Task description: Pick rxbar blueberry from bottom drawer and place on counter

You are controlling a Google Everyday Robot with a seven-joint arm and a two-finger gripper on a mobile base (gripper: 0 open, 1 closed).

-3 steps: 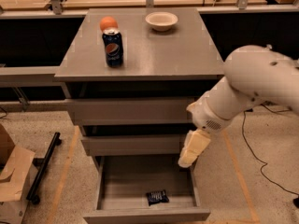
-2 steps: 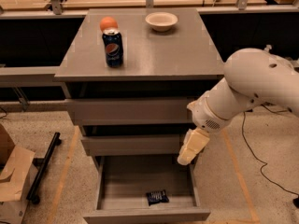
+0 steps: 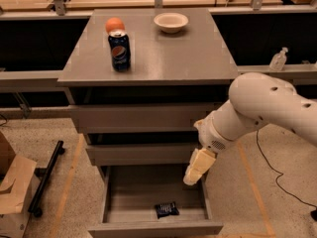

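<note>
The rxbar blueberry (image 3: 166, 209), a small dark navy wrapper, lies flat near the front of the open bottom drawer (image 3: 154, 227). My gripper (image 3: 196, 168) hangs from the white arm at the drawer's right side, above the drawer floor and up-right of the bar, apart from it. The counter (image 3: 183, 53) is the grey cabinet top above.
On the counter stand a blue Pepsi can (image 3: 119, 50), an orange (image 3: 114, 24) behind it and a white bowl (image 3: 171, 22). Two shut drawers sit above the open one. A cardboard box (image 3: 12, 192) and a black bar (image 3: 45, 184) lie on the floor at left.
The gripper and arm have moved down a little; the bar lies where it was.
</note>
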